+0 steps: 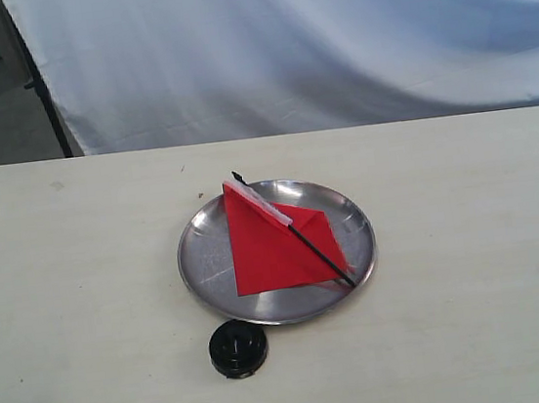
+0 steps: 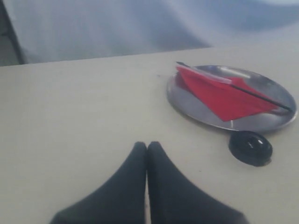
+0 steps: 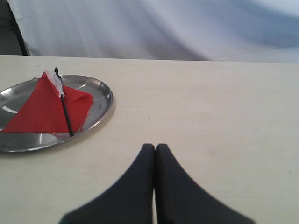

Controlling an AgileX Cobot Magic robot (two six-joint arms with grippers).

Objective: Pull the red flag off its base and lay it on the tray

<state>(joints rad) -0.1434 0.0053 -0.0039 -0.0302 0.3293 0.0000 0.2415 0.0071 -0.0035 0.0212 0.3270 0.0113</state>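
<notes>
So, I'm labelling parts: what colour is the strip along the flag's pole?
White strip against the red flag; exterior view shows it best.

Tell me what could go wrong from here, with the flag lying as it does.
1. The red flag lies with its pole's lower end right at the tray's rim, so a nudge might slide it off onto the table.
2. The base sits close beside that rim, and any sweep past could knock it against the tray.
</notes>
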